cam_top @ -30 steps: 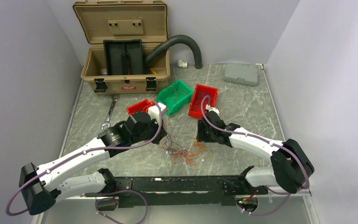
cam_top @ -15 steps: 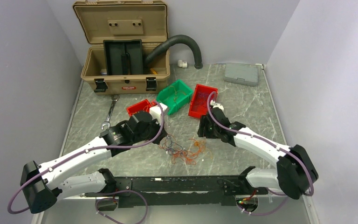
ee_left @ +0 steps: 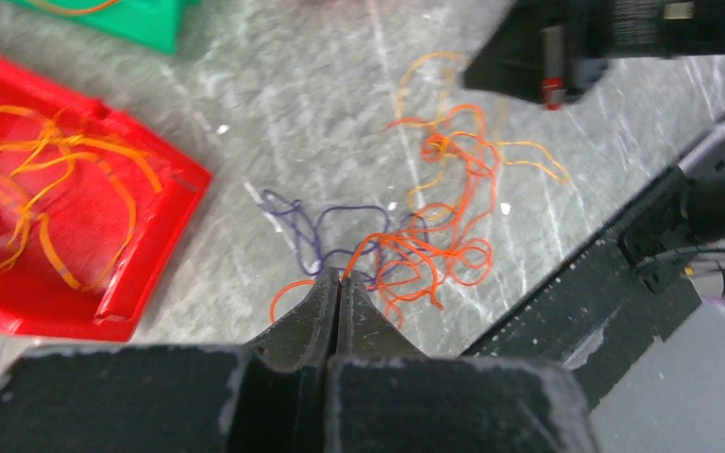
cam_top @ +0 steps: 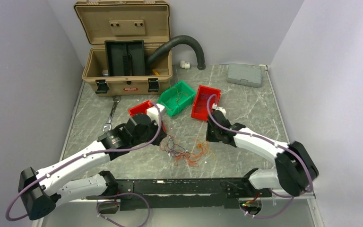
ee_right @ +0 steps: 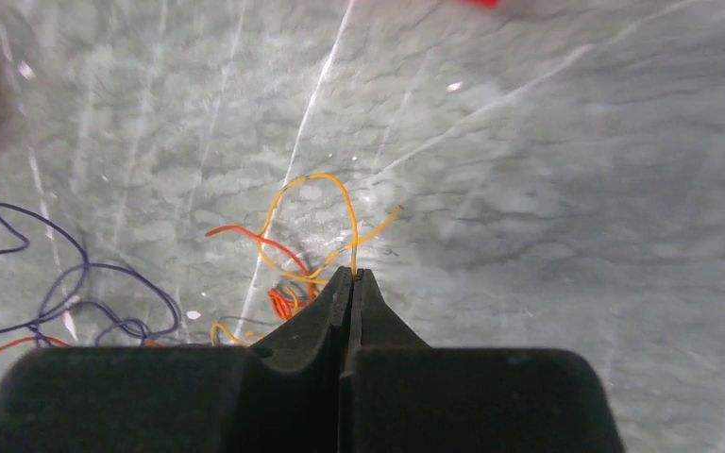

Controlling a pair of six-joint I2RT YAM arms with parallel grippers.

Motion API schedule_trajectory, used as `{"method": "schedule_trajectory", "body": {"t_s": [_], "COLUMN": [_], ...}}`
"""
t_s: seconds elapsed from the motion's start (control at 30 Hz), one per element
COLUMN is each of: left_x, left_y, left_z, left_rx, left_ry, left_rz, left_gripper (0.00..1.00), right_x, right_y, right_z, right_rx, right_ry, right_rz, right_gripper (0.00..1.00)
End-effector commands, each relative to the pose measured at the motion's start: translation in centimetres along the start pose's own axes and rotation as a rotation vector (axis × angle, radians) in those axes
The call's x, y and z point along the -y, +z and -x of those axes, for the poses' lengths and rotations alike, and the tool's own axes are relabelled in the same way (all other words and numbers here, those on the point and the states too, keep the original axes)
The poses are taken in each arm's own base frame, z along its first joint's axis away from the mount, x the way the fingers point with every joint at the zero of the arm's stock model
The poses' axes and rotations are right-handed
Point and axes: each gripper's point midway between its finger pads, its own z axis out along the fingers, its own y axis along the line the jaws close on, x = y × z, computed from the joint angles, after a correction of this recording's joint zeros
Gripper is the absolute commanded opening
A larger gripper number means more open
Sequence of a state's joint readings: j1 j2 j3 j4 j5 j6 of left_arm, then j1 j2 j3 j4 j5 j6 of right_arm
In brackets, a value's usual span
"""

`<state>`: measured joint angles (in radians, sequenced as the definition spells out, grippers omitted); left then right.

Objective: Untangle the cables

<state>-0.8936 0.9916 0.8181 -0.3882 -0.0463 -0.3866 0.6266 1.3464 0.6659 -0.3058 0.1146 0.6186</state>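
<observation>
The cables [cam_top: 185,153] lie as a loose tangle of orange, yellow and dark purple strands on the table between my two arms. My left gripper [cam_top: 164,140] is at the tangle's left edge. In the left wrist view its jaws [ee_left: 340,277] are shut on an orange cable [ee_left: 406,250] that rises from the tips into the tangle. My right gripper [cam_top: 208,140] is at the tangle's right edge. In the right wrist view it [ee_right: 352,275] is shut on a thin yellow cable [ee_right: 335,203] that loops upward from the tips.
A small red bin [cam_top: 142,108] holding yellow strands [ee_left: 47,189], a green bin [cam_top: 177,98] and another red bin [cam_top: 205,101] stand just behind the tangle. Farther back are an open tan toolbox [cam_top: 125,52], a black hose [cam_top: 184,43], a grey case [cam_top: 245,74] and a wrench [cam_top: 111,115].
My right gripper has closed on the yellow cable after standing open, and its arm has shifted slightly. My left gripper stays shut and has drawn back a little to the left.
</observation>
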Motion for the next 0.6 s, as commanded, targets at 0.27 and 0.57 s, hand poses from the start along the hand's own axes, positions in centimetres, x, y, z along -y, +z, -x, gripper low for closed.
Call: {"method": "schedule_trajectory", "body": {"t_s": [0.27,0.57], "left_x": [-11.7,-14.2], "left_y": [-8.4,-13.5], "left_z": [0.0,0.1], "left_rx": [0.261,0.467], "left_ry": [-0.350,-0.501], "left_rz": [0.574,0.684], "left_gripper": [0.00,0.00], "right_x": [13.0,18.4], "right_y": [-15.8,-28.6], "right_z": [9.1,9.4], "right_rx": [0.592,0.949], "right_ry": [0.371,0.613], "right_rz": [-0.485,-0.676], "right_gripper": [0.00,0.00]}}
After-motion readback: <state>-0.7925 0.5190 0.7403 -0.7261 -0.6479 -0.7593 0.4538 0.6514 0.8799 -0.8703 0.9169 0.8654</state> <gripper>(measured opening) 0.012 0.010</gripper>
